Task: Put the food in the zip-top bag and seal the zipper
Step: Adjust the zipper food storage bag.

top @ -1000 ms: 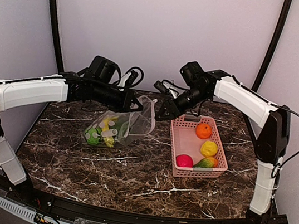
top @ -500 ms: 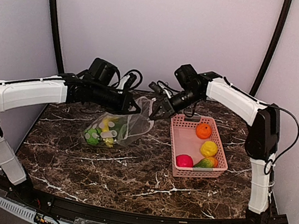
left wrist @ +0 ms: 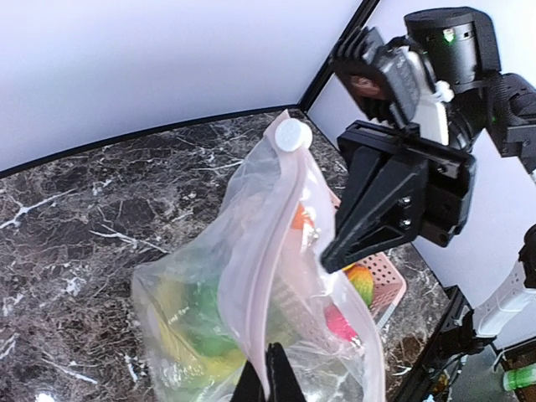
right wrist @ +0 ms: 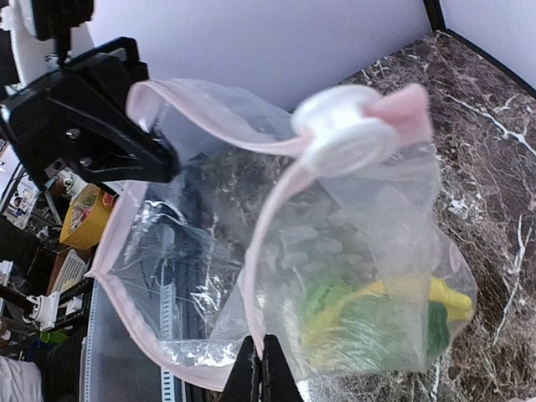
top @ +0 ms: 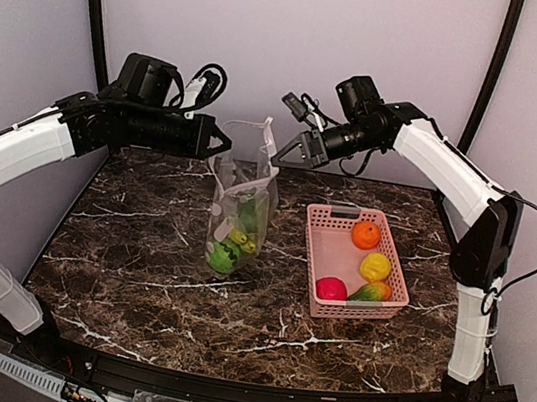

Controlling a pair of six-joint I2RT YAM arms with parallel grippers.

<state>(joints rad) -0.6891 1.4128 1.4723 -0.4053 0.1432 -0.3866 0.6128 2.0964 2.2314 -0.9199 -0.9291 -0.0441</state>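
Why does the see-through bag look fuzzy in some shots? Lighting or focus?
Focus, mostly. Top external view: soft, even light, the clear dotted plastic bag sharp. Left wrist view: the bag's near edge blurs, while the right gripper behind it is crisp. Right wrist view: the white round disc on the bag's top corner is smeared, probably too close to the lens.

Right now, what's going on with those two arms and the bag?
Both arms hold the zip-top bag up by its mouth, the left tool shut on one edge and the right tool shut on the other, so it hangs open between them. At its bottom sits green and yellow food. The orange, lemon, red-pink fruit and mango lie in the pink basket, not yet bagged. The zipper is unsealed.
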